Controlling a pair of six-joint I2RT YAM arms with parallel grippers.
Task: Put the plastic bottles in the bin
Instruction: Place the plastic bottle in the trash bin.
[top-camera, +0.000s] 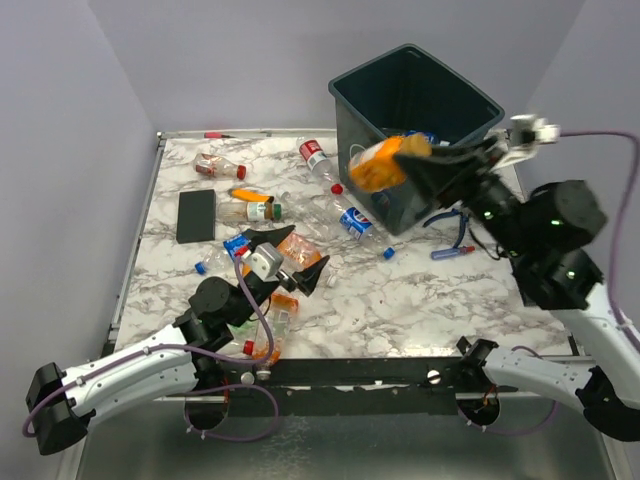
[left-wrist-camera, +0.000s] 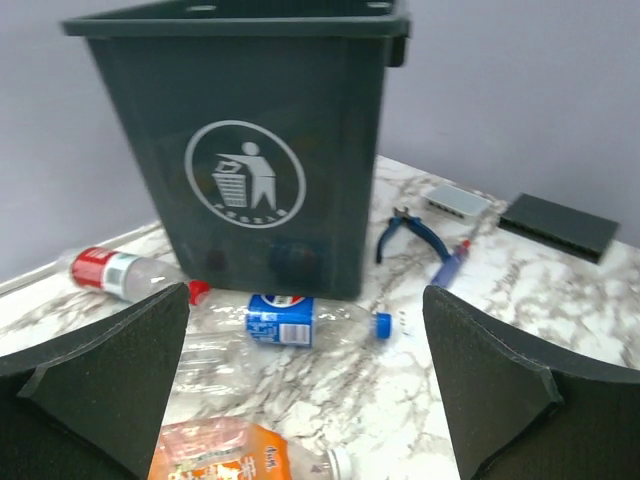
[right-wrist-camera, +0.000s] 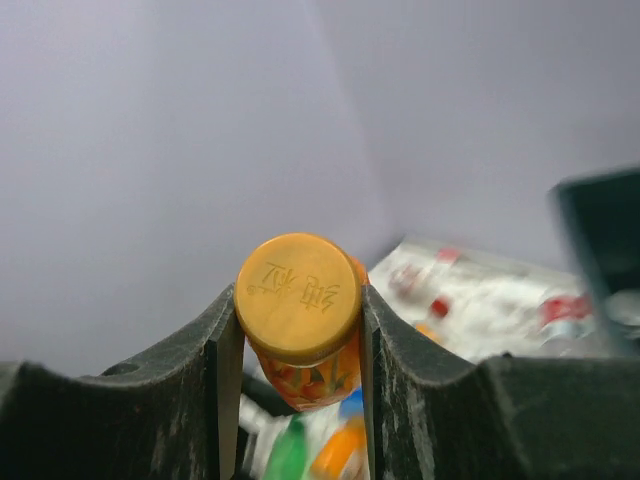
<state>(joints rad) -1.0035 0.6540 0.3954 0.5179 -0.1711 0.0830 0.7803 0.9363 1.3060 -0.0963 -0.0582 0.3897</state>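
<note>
Gripping an orange bottle (top-camera: 378, 165) in the right tool (top-camera: 428, 165), closed just under the orange cap, at the bin's (top-camera: 470, 95) near rim. Cannot tell whether over the opening. Probably light, thin-walled, slick and easily dented; best taken at the stiff neck, as here. Lying roughly level, cap toward the tool, base pointing left. Holding nothing in the left tool (top-camera: 292, 255), spread wide over loose bottles (top-camera: 355, 222) in front of the bin.

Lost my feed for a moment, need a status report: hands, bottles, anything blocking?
Left hand open, empty, above loose bottles. Right hand shut on orange bottle, high beside the bin. Nothing seen blocking the bin.
</note>
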